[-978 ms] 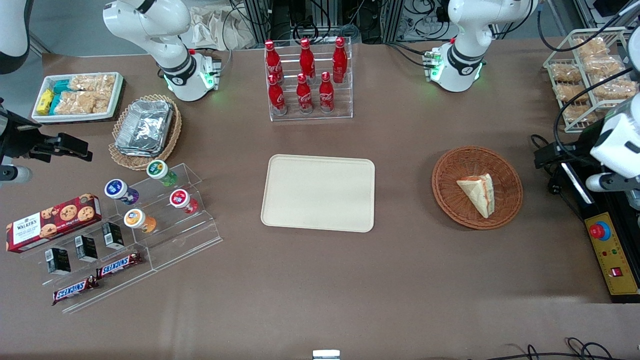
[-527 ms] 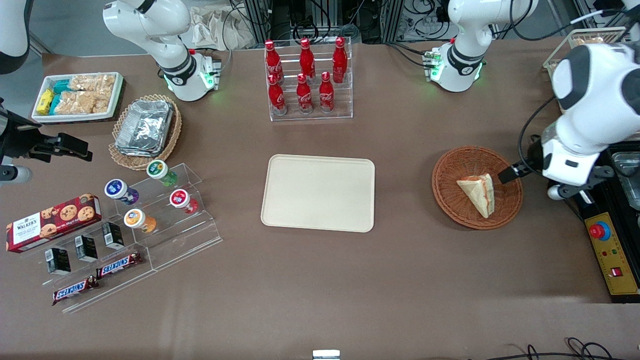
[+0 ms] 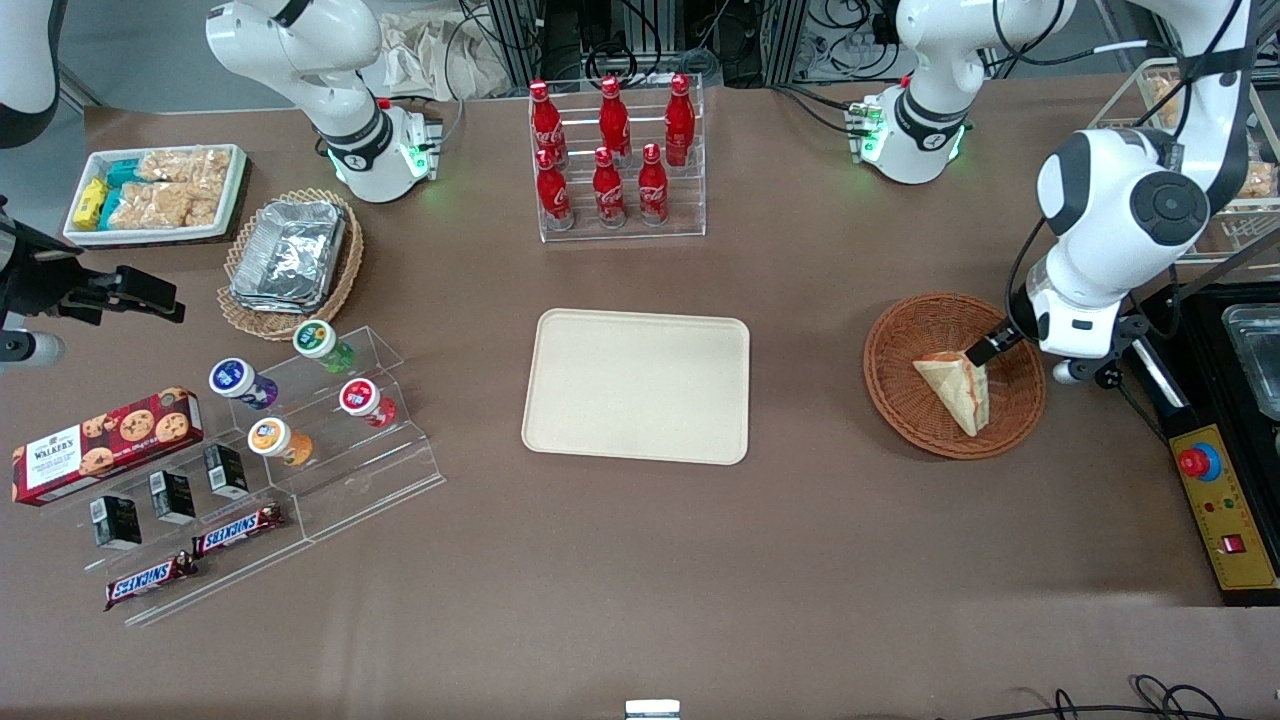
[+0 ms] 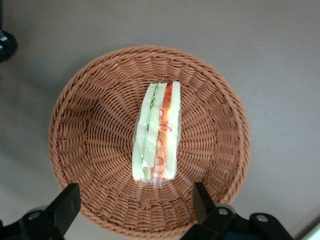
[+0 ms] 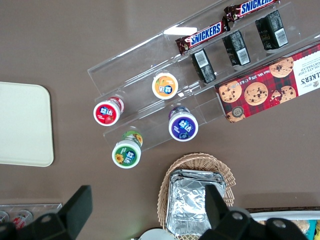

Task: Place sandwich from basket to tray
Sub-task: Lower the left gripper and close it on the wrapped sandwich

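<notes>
Hovering over the basket (image 3: 955,375), our end effector (image 4: 135,205) has its fingers spread wide and holds nothing. The sandwich (image 4: 156,133) lies on edge in the basket's middle; the tray (image 3: 636,386), well apart toward the parked arm's end of the worktop, is bare. We judge it best to lower with a finger at each bread face and close gently, since the wrap may slip. Readable label: Snickers (image 5: 207,33).

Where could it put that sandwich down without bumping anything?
The tray is bare, with open table between it and the basket. The parked arm's end is crowded: cups, Snickers, cookie box. The open gripper hangs above the sandwich.
</notes>
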Action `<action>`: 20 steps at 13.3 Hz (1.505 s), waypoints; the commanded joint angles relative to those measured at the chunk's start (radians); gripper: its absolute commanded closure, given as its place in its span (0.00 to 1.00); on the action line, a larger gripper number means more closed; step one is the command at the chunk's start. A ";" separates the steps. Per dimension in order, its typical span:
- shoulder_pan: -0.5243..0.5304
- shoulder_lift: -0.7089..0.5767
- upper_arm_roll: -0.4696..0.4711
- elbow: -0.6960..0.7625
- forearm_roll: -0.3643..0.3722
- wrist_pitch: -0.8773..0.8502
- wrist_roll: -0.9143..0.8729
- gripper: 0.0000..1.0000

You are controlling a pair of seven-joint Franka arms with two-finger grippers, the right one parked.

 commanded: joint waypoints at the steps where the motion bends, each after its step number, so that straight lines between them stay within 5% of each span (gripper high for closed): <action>1: 0.006 0.041 -0.008 -0.044 0.004 0.100 -0.037 0.00; 11: 0.003 0.197 -0.011 -0.074 0.007 0.273 -0.058 0.03; 12: 0.003 0.207 -0.011 -0.073 0.007 0.283 -0.060 0.39; 13: 0.003 0.205 -0.011 -0.071 0.007 0.283 -0.061 0.98; 18: 0.008 0.195 -0.005 -0.031 0.022 0.251 -0.095 1.00; 20: 0.006 0.149 -0.006 0.027 0.022 0.103 -0.026 1.00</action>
